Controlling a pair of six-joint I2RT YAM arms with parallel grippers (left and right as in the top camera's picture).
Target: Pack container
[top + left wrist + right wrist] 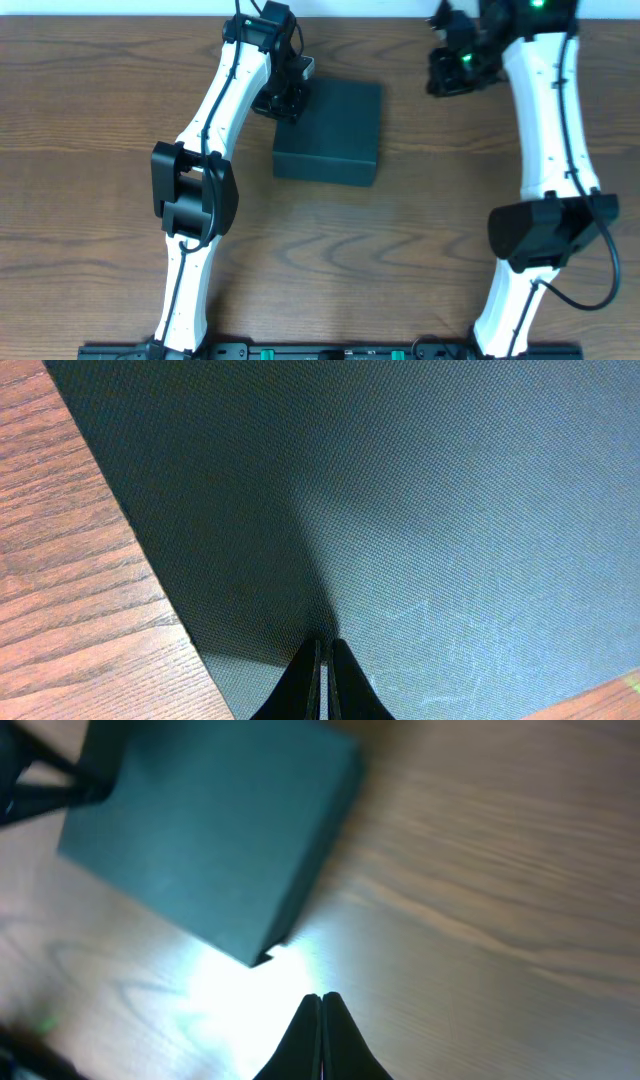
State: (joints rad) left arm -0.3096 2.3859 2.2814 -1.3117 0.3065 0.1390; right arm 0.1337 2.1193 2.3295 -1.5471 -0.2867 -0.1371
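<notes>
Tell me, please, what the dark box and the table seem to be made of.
The container looks like cardboard, perhaps with a textured covering: matte greenish-black, with a fine woven-looking grain and crisp edges. The table looks like wood or a wood-pattern laminate: brown grain lines and a mild sheen under the light. I cannot tell which.

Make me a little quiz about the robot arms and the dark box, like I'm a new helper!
1. True or false: the container lies closed on the table.
2. The left gripper is over: A) the container's lid, B) bare wood, C) a cup.
3. Fill in: the right gripper has its fingers ___ (open or shut).
Key: 1 true; 2 A; 3 shut.
</notes>
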